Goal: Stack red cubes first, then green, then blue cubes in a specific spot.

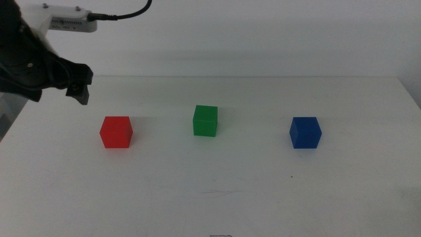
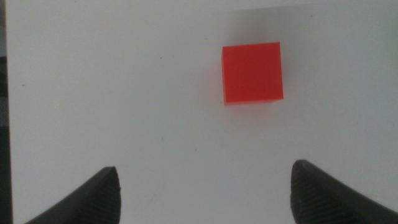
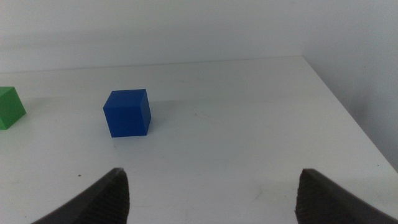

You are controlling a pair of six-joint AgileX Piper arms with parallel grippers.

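Three cubes sit in a row on the white table: the red cube [image 1: 116, 131] at left, the green cube [image 1: 205, 121] in the middle, the blue cube [image 1: 305, 132] at right. My left gripper [image 1: 77, 87] hovers above the table, up and to the left of the red cube, open and empty. Its wrist view shows the red cube [image 2: 252, 73] beyond the spread jaws of the left gripper [image 2: 205, 193]. My right gripper [image 3: 211, 196] is out of the middle view; its jaws stand open, with the blue cube [image 3: 127, 112] and an edge of the green cube [image 3: 10, 107] ahead.
The table's right edge [image 3: 348, 118] runs well to the right of the blue cube. The table's back edge [image 1: 263, 77] meets a white wall. A cable [image 1: 125, 13] trails from the left arm's wrist.
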